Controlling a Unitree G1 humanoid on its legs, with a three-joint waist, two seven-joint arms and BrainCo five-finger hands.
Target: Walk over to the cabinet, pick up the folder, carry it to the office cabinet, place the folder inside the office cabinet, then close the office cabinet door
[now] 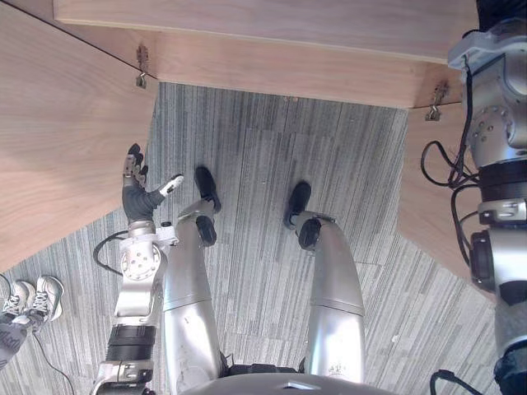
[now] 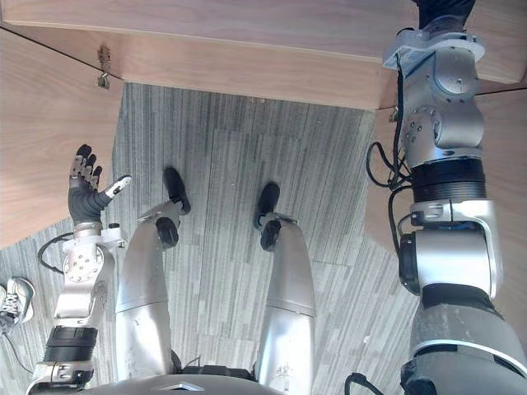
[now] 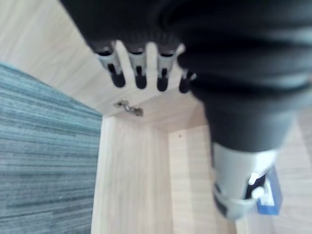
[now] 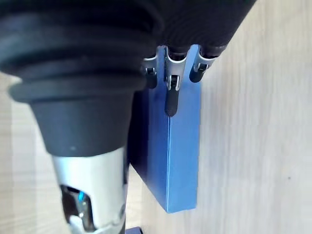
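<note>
**Blue folder upright in the cabinet, right hand on its top edge**

L to R: pale wooden cabinet door (image 1: 58, 148) stands open at 9 o'clock. The left hand (image 1: 134, 185) is just beside it, fingers straight, empty. Grey striped carpet (image 1: 263, 164) in the middle. At 1 o'clock the right hand (image 4: 169, 90) is open over the stiff blue rectangular folder (image 4: 183, 156), which stands upright on a pale wood panel (image 4: 253, 146), w/ fingertips over the top and thumb by its dark side. Prob. light, rigid, smooth, so slippery. Best held across the narrow spine, near the top.
</note>
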